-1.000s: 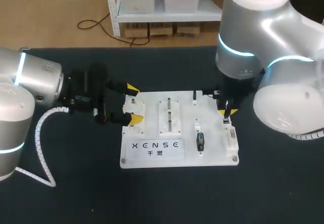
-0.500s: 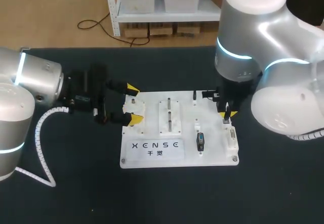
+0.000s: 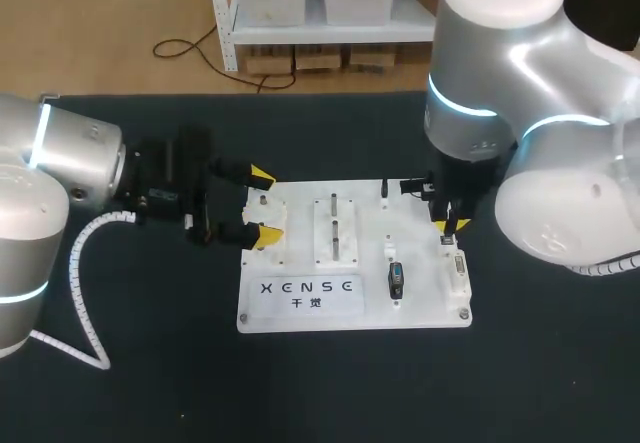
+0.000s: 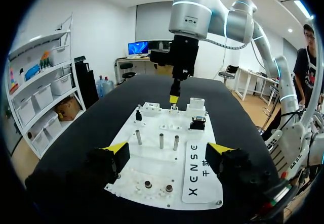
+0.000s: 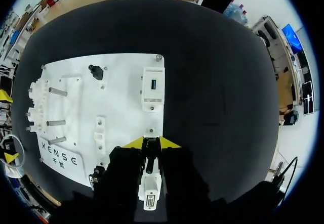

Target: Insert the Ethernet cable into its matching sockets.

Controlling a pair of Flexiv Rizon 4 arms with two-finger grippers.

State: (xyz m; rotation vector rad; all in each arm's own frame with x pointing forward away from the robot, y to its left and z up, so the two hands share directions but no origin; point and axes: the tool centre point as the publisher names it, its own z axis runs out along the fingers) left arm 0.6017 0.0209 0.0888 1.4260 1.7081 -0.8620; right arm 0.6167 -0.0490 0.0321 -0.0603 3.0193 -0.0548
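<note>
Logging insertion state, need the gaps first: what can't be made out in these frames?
Head view: whether the right gripper holds anything; too small and in shadow.
Right wrist view: dark piece at that gripper, in shadow, not nameable as a plug.
Right wrist view: white socket block under it, partly covered by the gripper.
Left wrist view: black connector on the board, too small to identify.

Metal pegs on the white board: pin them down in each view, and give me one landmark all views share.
Head view: the metal pegs stand in a row on the white board's middle.
Left wrist view: pegs ahead of the left gripper, mid-board.
Right wrist view: pegs well aside of the right gripper, toward the left gripper's yellow tips.
Shared landmark: the small black post near the board's edge.
</note>
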